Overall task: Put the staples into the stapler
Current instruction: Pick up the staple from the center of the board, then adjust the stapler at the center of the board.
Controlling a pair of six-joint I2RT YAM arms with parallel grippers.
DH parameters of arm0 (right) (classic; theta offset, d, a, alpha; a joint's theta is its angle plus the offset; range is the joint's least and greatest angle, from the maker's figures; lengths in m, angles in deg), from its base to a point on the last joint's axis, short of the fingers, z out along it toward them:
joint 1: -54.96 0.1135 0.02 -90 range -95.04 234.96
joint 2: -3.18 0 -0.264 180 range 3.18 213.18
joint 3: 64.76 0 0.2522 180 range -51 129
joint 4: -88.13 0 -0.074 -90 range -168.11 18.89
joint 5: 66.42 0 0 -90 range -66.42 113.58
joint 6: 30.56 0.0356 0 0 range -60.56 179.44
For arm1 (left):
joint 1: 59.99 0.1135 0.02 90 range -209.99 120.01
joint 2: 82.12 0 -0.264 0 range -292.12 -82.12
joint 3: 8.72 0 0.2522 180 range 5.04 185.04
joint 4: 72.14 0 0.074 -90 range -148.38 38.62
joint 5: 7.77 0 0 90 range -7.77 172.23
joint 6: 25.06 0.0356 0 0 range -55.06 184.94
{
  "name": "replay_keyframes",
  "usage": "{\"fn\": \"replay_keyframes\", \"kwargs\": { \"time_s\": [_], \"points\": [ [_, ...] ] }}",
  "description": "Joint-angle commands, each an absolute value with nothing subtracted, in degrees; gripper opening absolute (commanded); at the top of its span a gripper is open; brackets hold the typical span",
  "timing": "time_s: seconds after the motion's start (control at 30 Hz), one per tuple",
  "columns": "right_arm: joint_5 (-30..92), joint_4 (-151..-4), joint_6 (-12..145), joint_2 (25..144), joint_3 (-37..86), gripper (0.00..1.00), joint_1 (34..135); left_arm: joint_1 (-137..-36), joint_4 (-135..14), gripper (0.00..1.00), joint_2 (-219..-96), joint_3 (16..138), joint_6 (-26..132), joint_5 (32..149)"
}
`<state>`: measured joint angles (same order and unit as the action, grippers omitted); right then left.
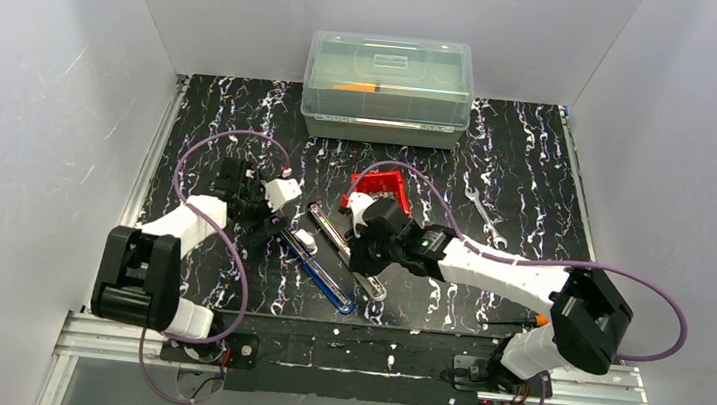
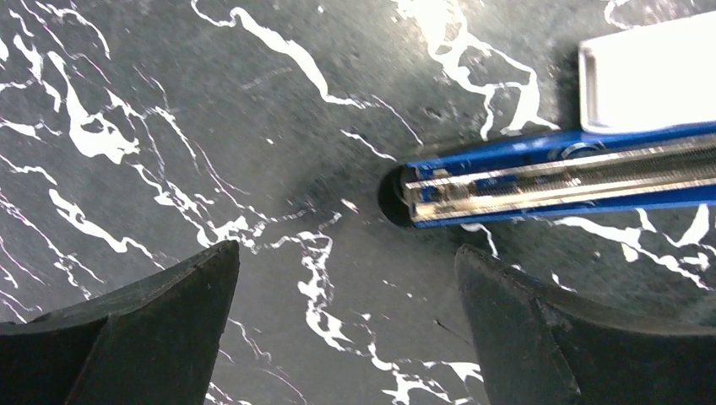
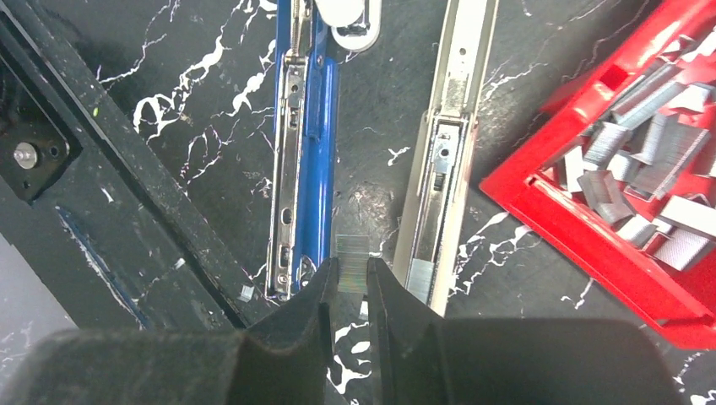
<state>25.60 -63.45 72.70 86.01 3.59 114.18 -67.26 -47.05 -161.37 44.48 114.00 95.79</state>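
Silvery staple strip (image 3: 351, 247), pinched in the narrowed right gripper (image 3: 353, 274), is wanting square alignment over the channel of the blue stapler (image 3: 306, 152)

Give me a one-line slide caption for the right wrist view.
Right hand holds a staple strip over the gap between blue stapler and grey stapler; red tray of staples alongside.

Right wrist view: red tray (image 3: 574, 224) cut by the right edge; staple strip (image 3: 352, 249) partly hidden inside the right gripper (image 3: 348, 287). Left wrist view: blue stapler (image 2: 549, 177) runs off right.
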Motion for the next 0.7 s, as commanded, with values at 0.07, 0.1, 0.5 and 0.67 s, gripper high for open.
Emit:
{"fn": "replay_keyframes", "kwargs": {
  "time_s": [0.07, 0.1, 0.5, 0.67],
  "points": [
    [27.0, -69.3, 72.0, 87.5, 4.6, 0.2, 115.7, -67.0, -48.6, 0.99, -165.9, 49.9, 114.2, 98.0],
    [27.0, -69.8, 72.2, 87.7, 4.4, 0.2, 115.8, -67.1, -48.6, 0.99, -166.5, 50.7, 114.0, 98.4],
    [16.6, -68.0, 77.2, 92.6, 7.8, 0.18, 121.9, -67.5, -42.8, 0.99, -167.6, 57.6, 112.0, 99.9],
    [10.3, -63.2, 80.2, 96.1, 12.8, 0.18, 125.4, -66.8, -30.9, 0.99, -163.2, 60.8, 108.4, 103.5]
  ]
}}
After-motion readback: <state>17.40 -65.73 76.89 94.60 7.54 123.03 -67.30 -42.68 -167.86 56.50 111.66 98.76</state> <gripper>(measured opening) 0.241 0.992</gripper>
